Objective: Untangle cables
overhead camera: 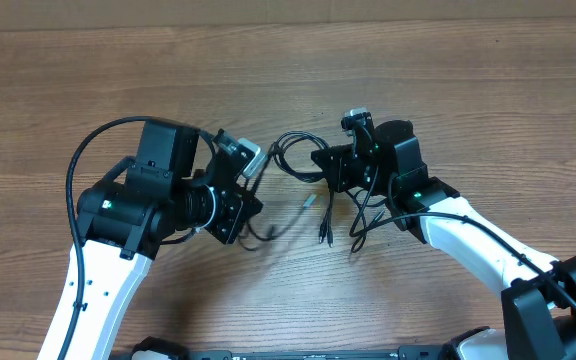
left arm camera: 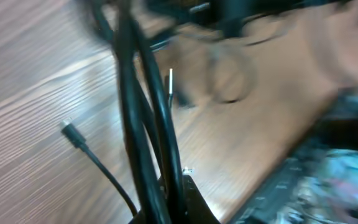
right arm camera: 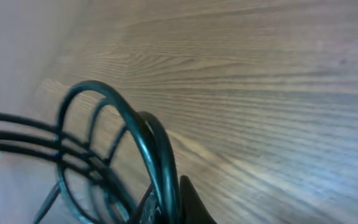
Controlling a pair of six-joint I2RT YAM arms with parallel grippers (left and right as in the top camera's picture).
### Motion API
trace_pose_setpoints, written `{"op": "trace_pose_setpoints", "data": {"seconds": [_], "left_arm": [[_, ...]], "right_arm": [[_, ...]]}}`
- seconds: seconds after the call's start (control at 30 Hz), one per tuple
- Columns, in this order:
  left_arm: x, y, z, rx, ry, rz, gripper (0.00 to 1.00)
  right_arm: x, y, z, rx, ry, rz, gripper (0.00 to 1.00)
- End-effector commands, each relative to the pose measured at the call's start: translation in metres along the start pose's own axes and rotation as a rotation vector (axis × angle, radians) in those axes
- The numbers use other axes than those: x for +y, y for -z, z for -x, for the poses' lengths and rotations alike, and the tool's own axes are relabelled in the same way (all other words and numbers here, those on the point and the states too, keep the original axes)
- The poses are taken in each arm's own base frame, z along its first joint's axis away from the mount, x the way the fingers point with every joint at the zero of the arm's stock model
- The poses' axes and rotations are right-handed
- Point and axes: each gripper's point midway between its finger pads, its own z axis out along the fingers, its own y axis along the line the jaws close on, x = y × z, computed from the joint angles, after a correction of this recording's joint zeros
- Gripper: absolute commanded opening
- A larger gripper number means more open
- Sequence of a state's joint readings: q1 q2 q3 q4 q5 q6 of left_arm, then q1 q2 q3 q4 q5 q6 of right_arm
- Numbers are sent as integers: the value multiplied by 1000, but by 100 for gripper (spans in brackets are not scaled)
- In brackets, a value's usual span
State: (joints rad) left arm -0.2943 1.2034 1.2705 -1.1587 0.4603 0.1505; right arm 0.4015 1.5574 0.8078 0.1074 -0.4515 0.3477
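Observation:
The cables are thin black cords strung between my two grippers at the middle of the table. Loops hang near the right gripper, and loose plug ends trail toward the front. My left gripper is shut on several cable strands, which run up from its jaws in the left wrist view. A small plug end hangs above the wood to the left. My right gripper is shut on curved cable loops, which rise from its jaws.
The wooden table spreads all round. A silver-tipped plug hangs between the arms. The thick black arm wire arcs over the left arm. The right arm's white link runs to the front right.

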Motion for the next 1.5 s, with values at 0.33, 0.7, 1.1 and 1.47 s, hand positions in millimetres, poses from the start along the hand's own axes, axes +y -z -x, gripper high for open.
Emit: {"op": "trace_pose_setpoints", "data": {"seconds": [0.33,0.7,1.1,1.47], "left_arm": [[103,26,7,-110,447,607,76],[47,-63,3,134,752,117,69],[27,-131,10,344,1172,-150,78],[26,-175,15,448,1352,-283,61]], "right_arm": [[23,30,-5,181,-484,296,4],[34,35,-11,256,-622,344,4],[35,36,-11,259,-618,350,4],[35,36,-11,260,-619,349,4]]}}
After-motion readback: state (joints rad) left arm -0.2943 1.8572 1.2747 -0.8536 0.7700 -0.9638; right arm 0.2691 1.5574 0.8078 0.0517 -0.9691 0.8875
